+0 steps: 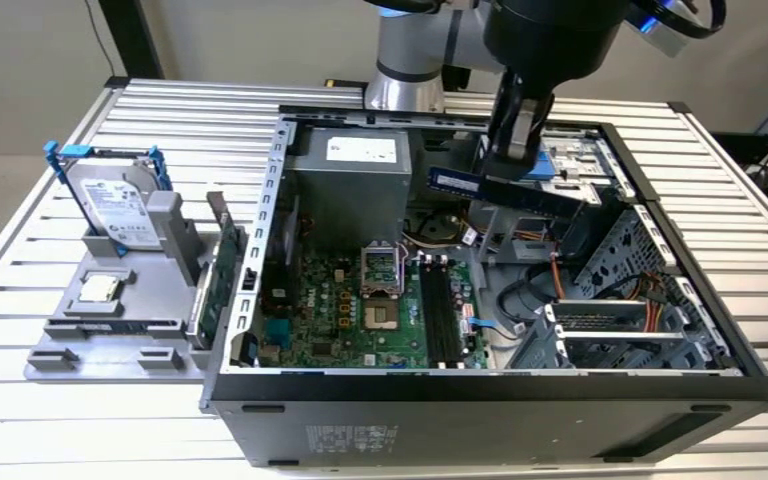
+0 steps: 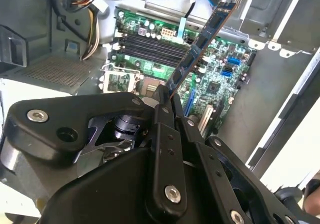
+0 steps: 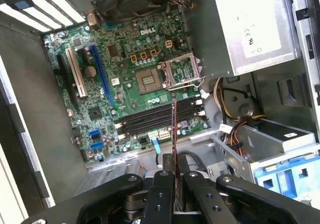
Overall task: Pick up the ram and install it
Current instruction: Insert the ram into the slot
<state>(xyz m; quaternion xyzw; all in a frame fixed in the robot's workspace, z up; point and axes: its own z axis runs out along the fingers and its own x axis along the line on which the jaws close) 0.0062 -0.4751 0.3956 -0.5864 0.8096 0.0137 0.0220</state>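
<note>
Silver slatted metal forms the table [image 1: 77, 430], which stands in a pale-walled room and carries an open dark computer case [image 1: 491, 410] with a green motherboard [image 1: 344, 320] on its floor. At the exterior view's left, a grey holder [image 1: 91, 345] props up a hard drive [image 1: 111, 205] and a green card [image 1: 224, 265]. The arm [image 1: 404, 60] rises at the table's far edge and reaches down over the case. Its gripper [image 1: 507, 172] is pinched on the ram [image 1: 544, 197], which hangs in the air near the power supply [image 1: 344, 165], well above the black memory slots [image 1: 440, 315] and not seated. In both wrist views the ram [image 2: 202, 44] [image 3: 174, 129] juts out over the motherboard from the closed fingers [image 2: 161, 115] [image 3: 165, 184]. The arm's upper part is cut off, and the gripper holds the ram near its middle.
</note>
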